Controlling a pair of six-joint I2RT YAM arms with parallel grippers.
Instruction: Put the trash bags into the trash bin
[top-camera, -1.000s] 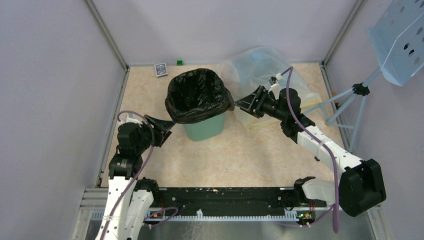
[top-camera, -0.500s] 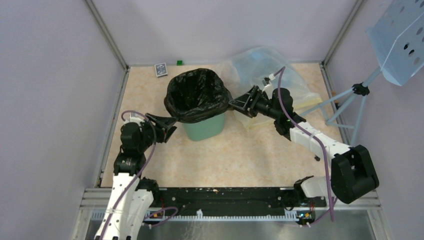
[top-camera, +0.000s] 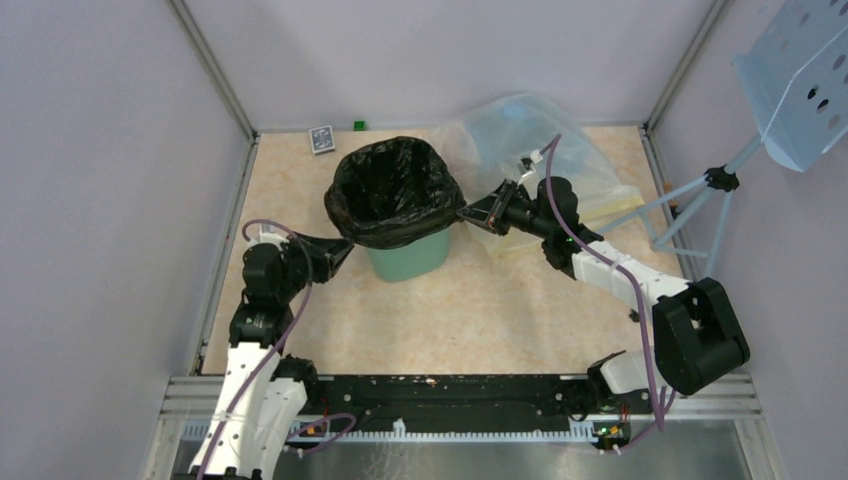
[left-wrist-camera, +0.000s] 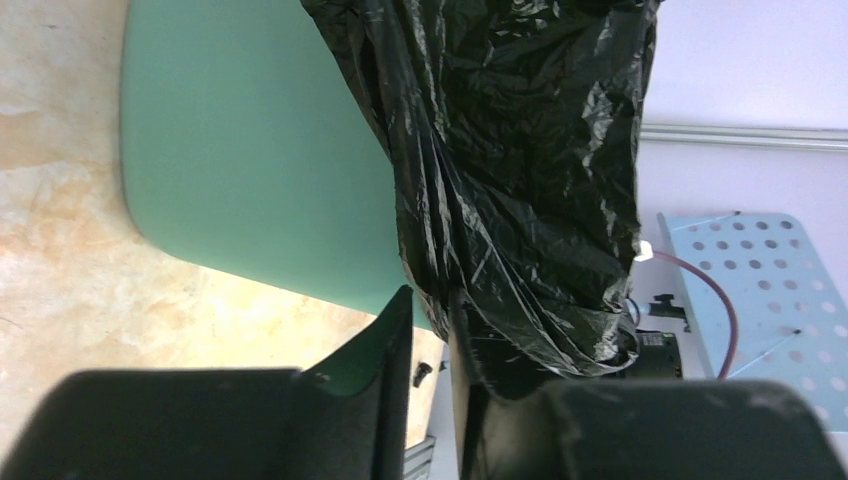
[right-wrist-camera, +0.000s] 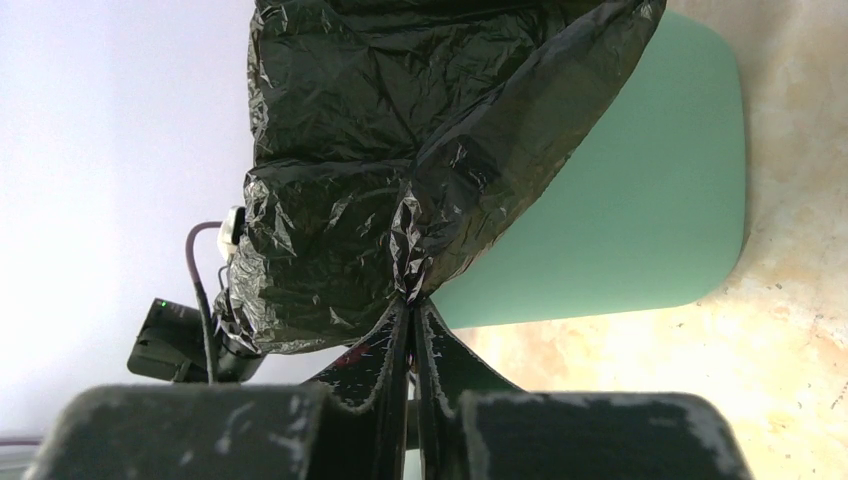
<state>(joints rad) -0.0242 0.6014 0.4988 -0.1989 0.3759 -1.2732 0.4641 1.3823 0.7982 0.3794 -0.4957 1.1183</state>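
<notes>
A big translucent clear-yellowish plastic bag (top-camera: 505, 122) lies crumpled at the far right corner of the beige marbled worktop (top-camera: 480, 300). Along the far edge, toward the left corner, rest a small patterned box (top-camera: 321, 139), possibly a card deck, and a tiny green block (top-camera: 358, 125). Beyond the right edge, a pale-blue perforated panel (top-camera: 800, 80) sits on a tripod stand (top-camera: 700, 200).

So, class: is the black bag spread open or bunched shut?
Spread open: the black bag lines the green bin, its edge draped over the rim, and its hollow inside shows.
</notes>
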